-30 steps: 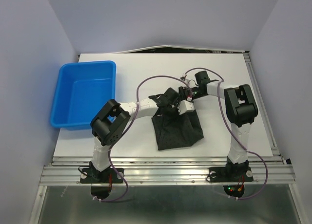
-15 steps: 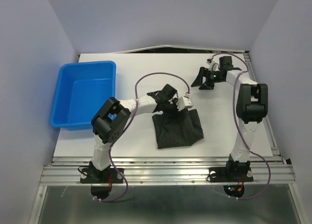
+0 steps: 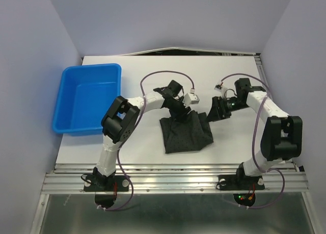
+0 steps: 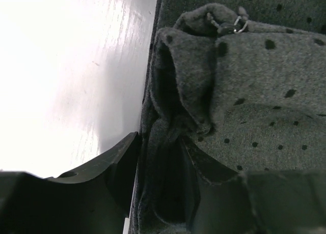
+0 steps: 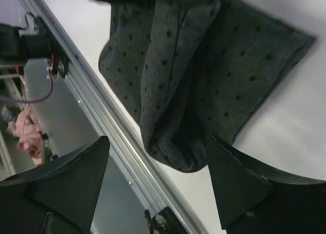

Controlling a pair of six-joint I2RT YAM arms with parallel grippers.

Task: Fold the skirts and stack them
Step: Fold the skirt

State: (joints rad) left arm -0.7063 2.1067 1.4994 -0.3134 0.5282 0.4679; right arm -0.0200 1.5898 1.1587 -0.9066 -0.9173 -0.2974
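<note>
Left fingers [image 4: 109, 173] easing open around a bunched fold at the far edge of the skirt [image 3: 186, 135] lying mid-counter [image 3: 153, 76], right fingers [image 5: 66, 183] spread wide and empty just beside it, so a one-sided pull now could drag that fold crooked.

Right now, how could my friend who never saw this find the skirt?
Find the white table with a bright blue tub on its left side. To the tub's right, near the table's middle, lies the skirt. It is the only cloth thing: dark grey with small dots.
</note>
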